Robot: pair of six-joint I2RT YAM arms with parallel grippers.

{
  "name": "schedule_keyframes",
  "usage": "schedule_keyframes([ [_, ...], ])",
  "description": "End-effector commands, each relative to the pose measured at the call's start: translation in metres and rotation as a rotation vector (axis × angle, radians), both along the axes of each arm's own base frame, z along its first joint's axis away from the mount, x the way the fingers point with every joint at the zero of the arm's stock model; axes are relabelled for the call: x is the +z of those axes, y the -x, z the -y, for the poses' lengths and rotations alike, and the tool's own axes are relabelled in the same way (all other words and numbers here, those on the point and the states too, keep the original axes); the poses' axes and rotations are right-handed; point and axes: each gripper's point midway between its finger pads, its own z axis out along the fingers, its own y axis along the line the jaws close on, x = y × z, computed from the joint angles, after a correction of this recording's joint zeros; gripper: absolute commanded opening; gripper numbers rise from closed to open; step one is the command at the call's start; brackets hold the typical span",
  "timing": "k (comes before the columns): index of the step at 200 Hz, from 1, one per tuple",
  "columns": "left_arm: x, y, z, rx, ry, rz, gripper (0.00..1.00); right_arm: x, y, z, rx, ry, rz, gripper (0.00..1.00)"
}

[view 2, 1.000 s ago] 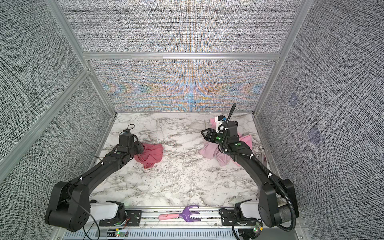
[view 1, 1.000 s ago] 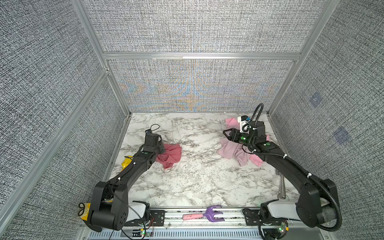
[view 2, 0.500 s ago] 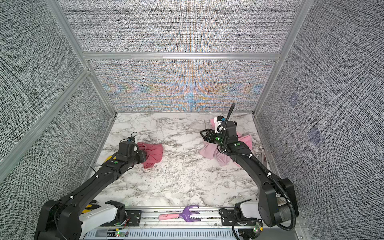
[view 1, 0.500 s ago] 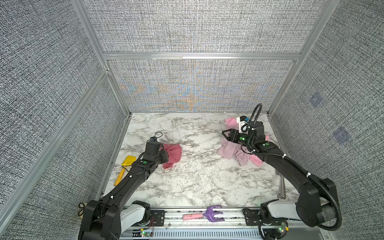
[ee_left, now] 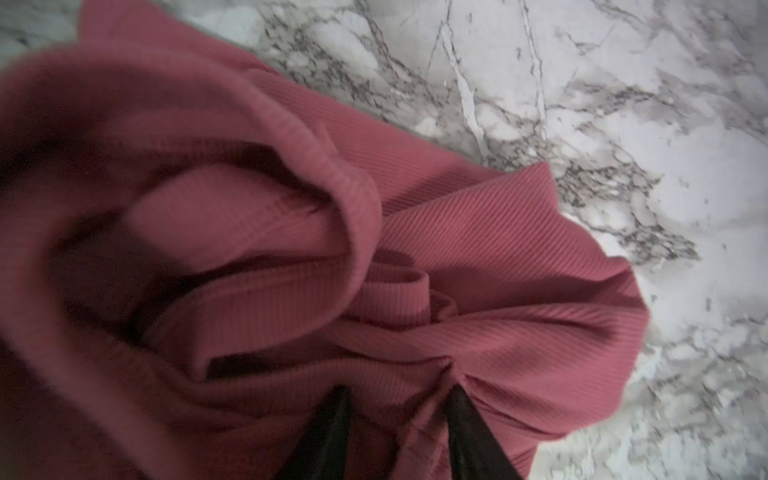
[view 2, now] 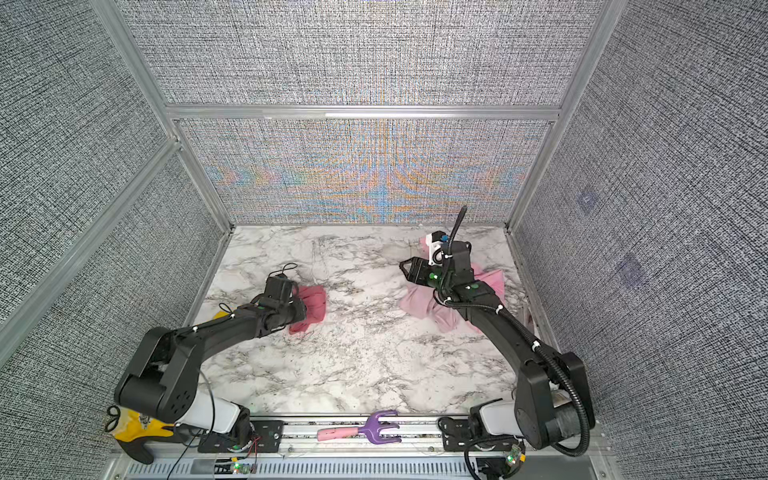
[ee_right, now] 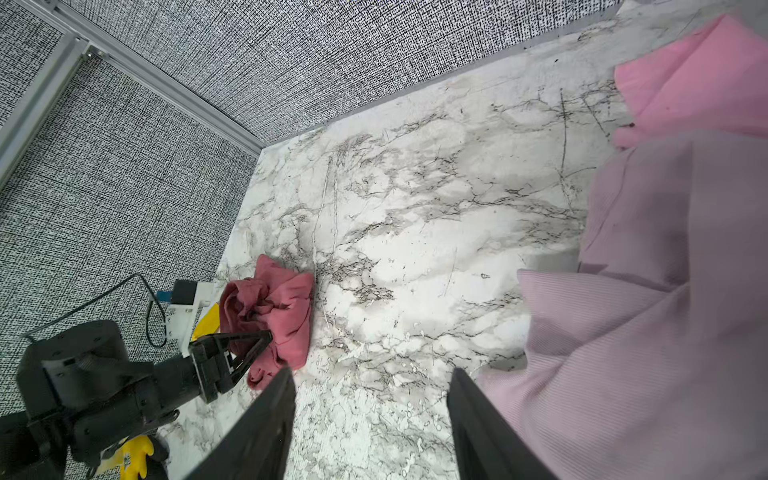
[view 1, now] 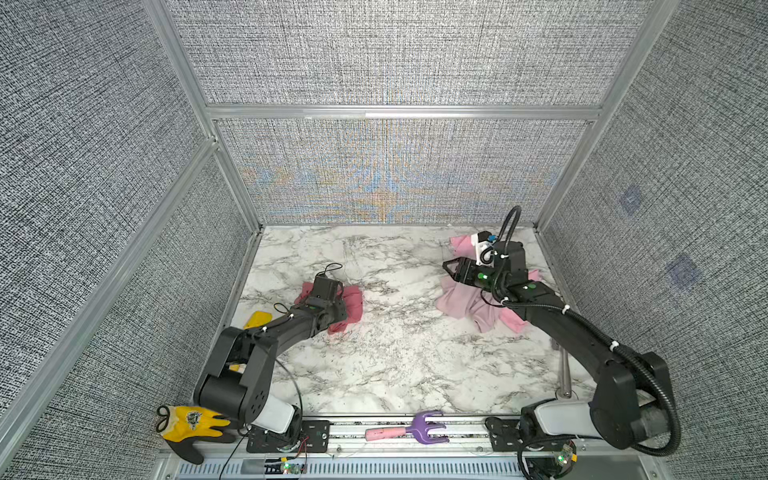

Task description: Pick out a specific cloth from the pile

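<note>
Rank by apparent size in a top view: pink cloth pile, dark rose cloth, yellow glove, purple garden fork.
1. pink cloth pile
2. dark rose cloth and yellow glove: look alike, both partly hidden, glove nearer the camera, so unranked
3. purple garden fork

Yellow glove (view 1: 191, 422) and purple fork (view 1: 424, 428) lie apart.

ahead of the right gripper (ee_right: 372, 372) the table (ee_right: 415, 249) lies bare as far as the cloth (ee_right: 286, 307); its jaws stand apart with bare marble showing between them. the pile (ee_right: 644, 332) crowds one finger's outer side and runs back under the arm. the left gripper (ee_left: 400, 388) is hemmed in: cloth bunched between its fingers and all around ahead, bare marble only past it. the wall (view 1: 187, 249) stands close beside that arm.
</note>
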Motion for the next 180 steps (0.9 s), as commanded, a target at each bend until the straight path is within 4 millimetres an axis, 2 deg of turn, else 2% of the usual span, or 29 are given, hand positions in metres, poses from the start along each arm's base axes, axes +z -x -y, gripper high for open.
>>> schedule_keyframes([
  [1, -0.003, -0.022, -0.010, 0.022, -0.043, 0.019, 0.41, -0.001, -0.005, 0.002, -0.010, 0.024, 0.003, 0.60],
  [64, -0.015, -0.074, -0.051, 0.104, -0.059, 0.012, 0.40, -0.002, -0.023, 0.005, -0.032, 0.078, 0.003, 0.60],
  [94, -0.013, -0.089, -0.077, 0.159, -0.038, 0.023, 0.40, 0.000, -0.032, 0.003, -0.036, 0.084, 0.007, 0.60],
  [113, -0.008, -0.096, -0.086, 0.166, -0.034, 0.036, 0.40, 0.003, -0.036, 0.003, -0.039, 0.085, 0.011, 0.60],
  [148, 0.017, -0.101, -0.076, 0.108, -0.002, 0.078, 0.41, 0.008, -0.038, 0.006, -0.055, 0.088, 0.027, 0.60],
  [180, 0.060, -0.087, -0.066, 0.072, 0.002, 0.172, 0.42, 0.020, -0.038, 0.018, -0.086, 0.123, 0.056, 0.60],
])
